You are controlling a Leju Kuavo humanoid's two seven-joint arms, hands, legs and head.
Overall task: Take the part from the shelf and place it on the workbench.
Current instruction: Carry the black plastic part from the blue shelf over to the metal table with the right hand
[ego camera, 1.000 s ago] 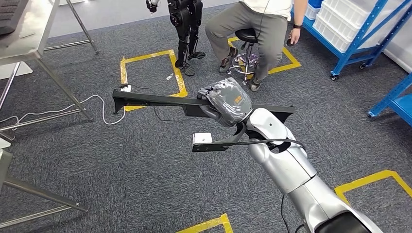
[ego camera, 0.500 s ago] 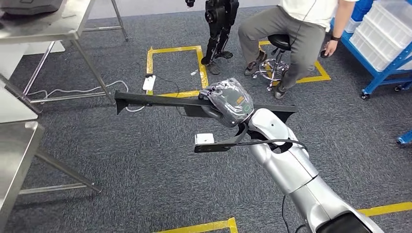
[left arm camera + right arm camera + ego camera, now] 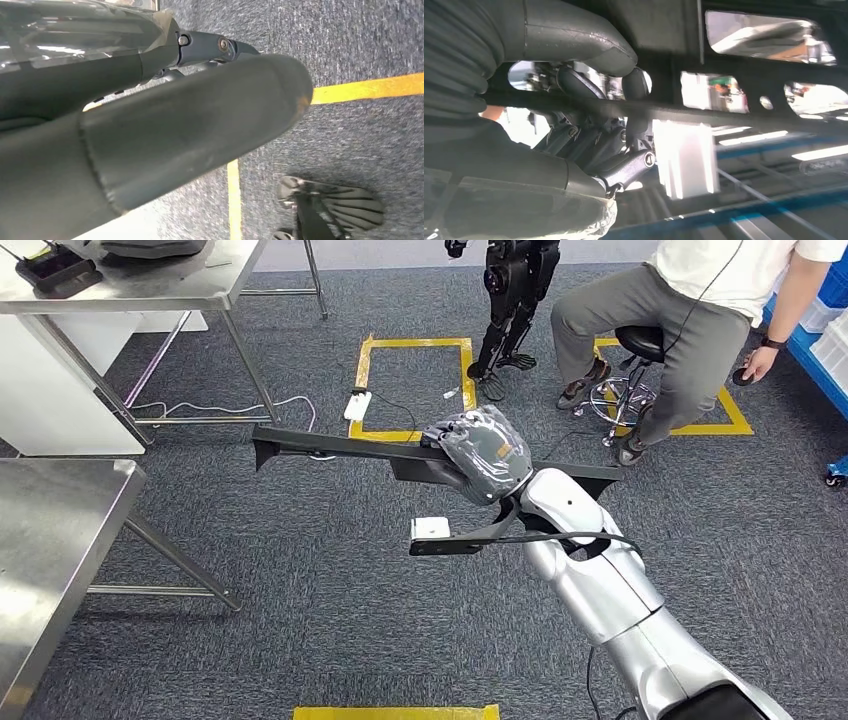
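My right hand [image 3: 482, 453], under a grey wrapped cover, grips a long black bar-shaped part [image 3: 330, 447] near its middle and carries it level above the carpet. A short black arm with a white block [image 3: 430, 528] is fixed to my right wrist. In the right wrist view my fingers [image 3: 589, 135] curl around the black part [image 3: 734, 65], with a bright white panel beyond them. A steel workbench [image 3: 50, 530] stands at the left, apart from the part's left tip. The left wrist view has my left hand [image 3: 190, 125] over the floor, holding nothing.
A second steel table [image 3: 150, 280] with dark items stands at the back left. A person [image 3: 690, 310] sits on a stool at the back right beside another robot's black legs [image 3: 510, 300]. A power strip [image 3: 357, 405] and cable lie on the carpet among yellow tape squares.
The camera has turned left: the whole scene has slid to the right and more of the steel workbench has come in. My right hand still holds the part the same way.
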